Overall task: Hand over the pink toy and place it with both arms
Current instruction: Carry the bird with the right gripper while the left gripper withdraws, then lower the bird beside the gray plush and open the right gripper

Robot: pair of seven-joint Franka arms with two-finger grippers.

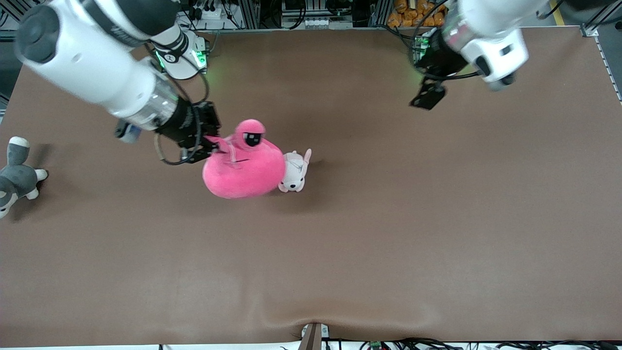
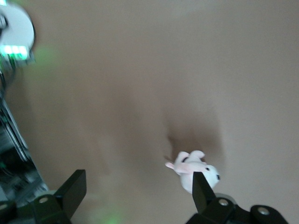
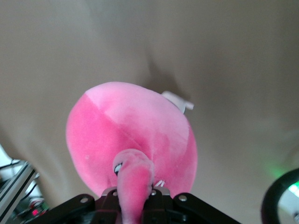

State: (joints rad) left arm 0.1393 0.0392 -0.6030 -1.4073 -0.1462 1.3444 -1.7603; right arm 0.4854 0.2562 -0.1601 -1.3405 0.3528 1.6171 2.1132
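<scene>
The pink toy (image 1: pixel 245 167) is a large hot-pink round plush with black eyes, near the middle of the table. My right gripper (image 1: pixel 210 141) is shut on the long, narrow part of its head. In the right wrist view the pink toy (image 3: pixel 135 135) hangs below the gripper (image 3: pixel 135 198), the narrow part pinched between the jaws. My left gripper (image 1: pixel 428 96) is open and empty, up in the air over bare table near the left arm's base. In the left wrist view its gripper (image 2: pixel 138 196) has its black fingers (image 2: pixel 74 189) wide apart.
A small pale pink-and-white plush dog (image 1: pixel 294 172) lies on the table, apart from the pink toy, toward the left arm's end; it also shows in the left wrist view (image 2: pixel 194 170). A grey-and-white plush (image 1: pixel 17 175) lies at the right arm's end of the brown table (image 1: pixel 388 218).
</scene>
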